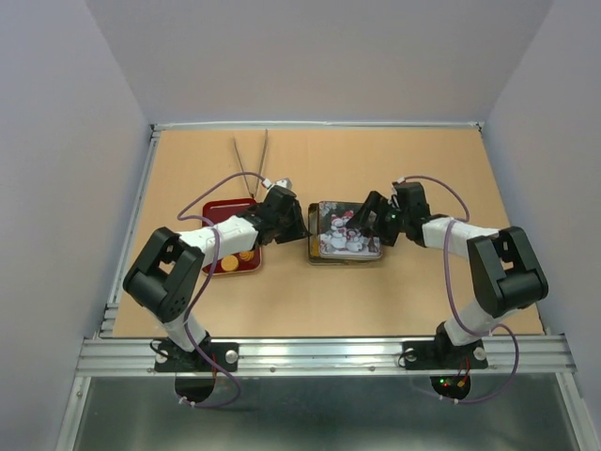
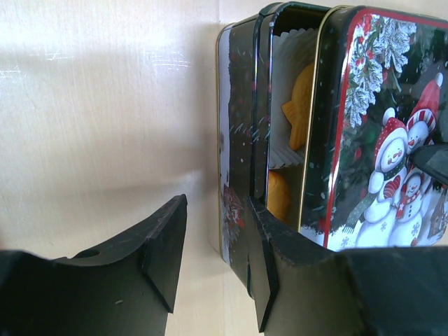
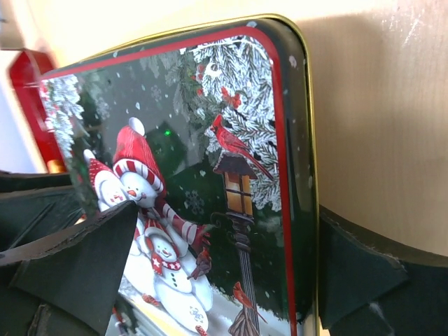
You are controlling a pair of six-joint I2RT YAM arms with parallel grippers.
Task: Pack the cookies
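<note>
Two orange cookies (image 2: 302, 105), one in a white paper cup and one outside it, show through the gap under the green snowman-printed tin's (image 2: 238, 133) shifted lid (image 2: 378, 105); any others inside are hidden. More lie on the red tray (image 1: 221, 209) left of the tin. The left gripper (image 2: 217, 231) is half-spread at its side wall, and the right gripper (image 3: 227, 217) is spread wide across the lid.
</note>
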